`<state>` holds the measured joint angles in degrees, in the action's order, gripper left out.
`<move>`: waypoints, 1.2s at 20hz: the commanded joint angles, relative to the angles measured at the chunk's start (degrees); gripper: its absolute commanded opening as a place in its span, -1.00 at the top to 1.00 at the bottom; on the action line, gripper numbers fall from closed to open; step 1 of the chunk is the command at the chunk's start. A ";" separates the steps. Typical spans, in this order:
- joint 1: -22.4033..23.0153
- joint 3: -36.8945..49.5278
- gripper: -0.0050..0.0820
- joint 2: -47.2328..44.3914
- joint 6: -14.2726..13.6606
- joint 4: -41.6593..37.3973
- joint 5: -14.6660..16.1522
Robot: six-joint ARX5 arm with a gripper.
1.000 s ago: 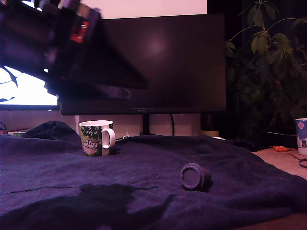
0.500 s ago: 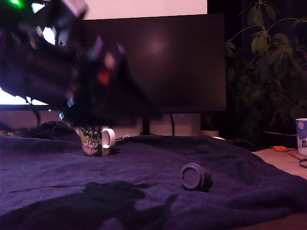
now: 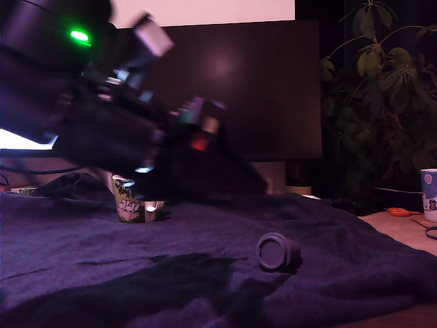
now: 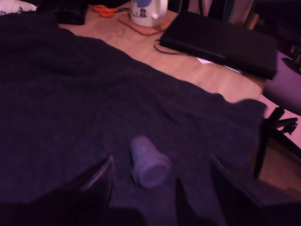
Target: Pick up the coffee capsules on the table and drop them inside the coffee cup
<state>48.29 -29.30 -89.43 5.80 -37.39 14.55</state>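
1. You are looking at a dark monitor [image 3: 273, 89] standing at the back, dim purple light lying over everything.
2. A leafy plant [image 3: 382, 89] is filling the exterior view's right.
3. Orange scissors [image 4: 106, 9] are lying on bare wood.

One capsule [image 3: 278, 252], two cups [image 3: 134, 199] [image 3: 429, 193], two monitors [image 3: 273, 89], one plant [image 3: 379, 89].

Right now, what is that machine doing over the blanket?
A robot arm is reaching toward a small coffee capsule lying on its side on the dark blanket. Its gripper is open, still short of the capsule, not touching it. The coffee cup it should go into stands farther back, to the exterior view's left, partly hidden by the arm. Nothing has been picked up yet.
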 commanded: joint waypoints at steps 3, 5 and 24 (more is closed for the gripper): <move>0.26 -3.19 -0.47 -4.44 -0.15 0.63 -0.04; 0.26 -5.42 -0.47 -6.10 0.24 2.16 -0.04; 1.01 -17.33 -0.47 -16.52 0.87 17.81 -1.60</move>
<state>48.80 -46.26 -104.09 6.31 -18.94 13.13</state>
